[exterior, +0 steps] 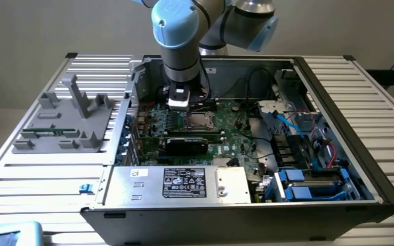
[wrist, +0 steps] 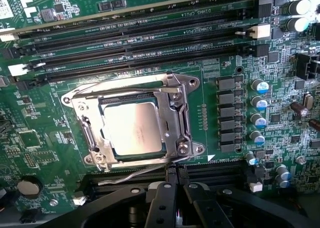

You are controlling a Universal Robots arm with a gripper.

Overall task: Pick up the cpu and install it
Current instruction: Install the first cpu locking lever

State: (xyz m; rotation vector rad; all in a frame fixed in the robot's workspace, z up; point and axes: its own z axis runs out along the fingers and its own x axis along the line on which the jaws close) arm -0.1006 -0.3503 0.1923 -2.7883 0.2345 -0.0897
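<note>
Tool (wrist: 175,182) pressed together, pinching nothing, I see it just above the motherboard (wrist: 235,62). cpu (wrist: 132,128) lies flat in the socket frame (wrist: 177,112), upper centre of exterior view, inside the computer case (exterior: 361,154).

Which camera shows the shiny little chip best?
The wrist view. There the chip is big and seen from above, lying inside its metal frame. In the exterior view it is just a tiny grey square on the green board.
</note>
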